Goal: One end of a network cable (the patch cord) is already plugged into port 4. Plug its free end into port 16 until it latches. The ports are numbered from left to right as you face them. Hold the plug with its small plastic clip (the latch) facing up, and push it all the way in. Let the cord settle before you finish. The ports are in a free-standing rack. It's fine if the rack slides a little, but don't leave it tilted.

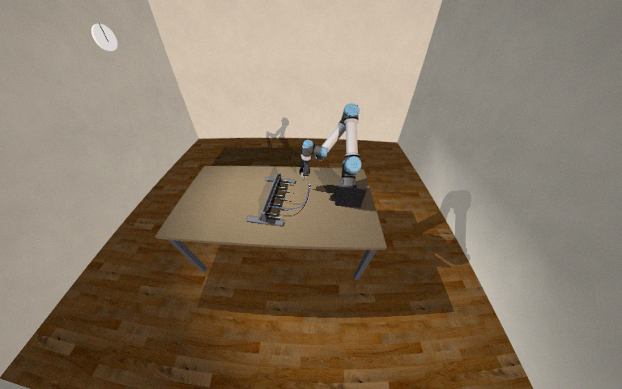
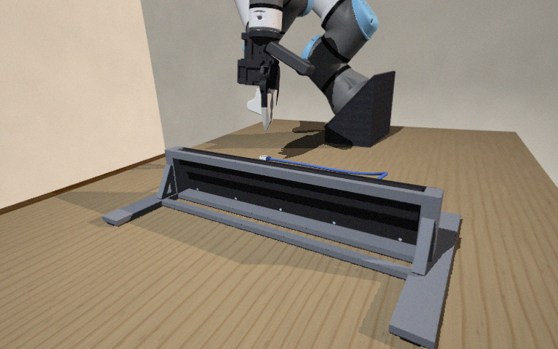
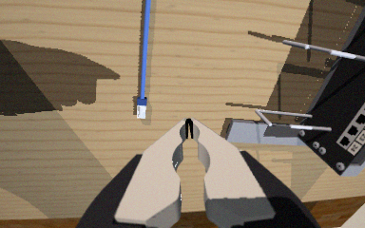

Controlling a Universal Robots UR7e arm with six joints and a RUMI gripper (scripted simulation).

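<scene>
My gripper (image 1: 304, 178) (image 2: 267, 129) (image 3: 188, 120) is shut with nothing between its fingertips. It hangs above the table, beside the free plug. The white plug (image 1: 309, 185) (image 2: 263, 158) (image 3: 144, 111) with its blue boot lies on the table, left of the fingertips in the wrist view. The blue cord (image 1: 308, 194) (image 2: 325, 167) (image 3: 145, 52) curves from it to the rack's left part. The rack (image 1: 272, 194) (image 2: 308, 177) (image 3: 342, 97) stands upright on its feet. The wrist view shows its highest-numbered ports, up to 24; port 16 is not visible there. The latch's facing is too small to tell.
Thin metal cable-holder rods (image 3: 318, 48) stick out from the rack's port side. A rack foot (image 3: 261, 132) lies right of the fingertips in the wrist view. The arm's dark base (image 1: 351, 196) (image 2: 360, 116) stands across the cord from the rack.
</scene>
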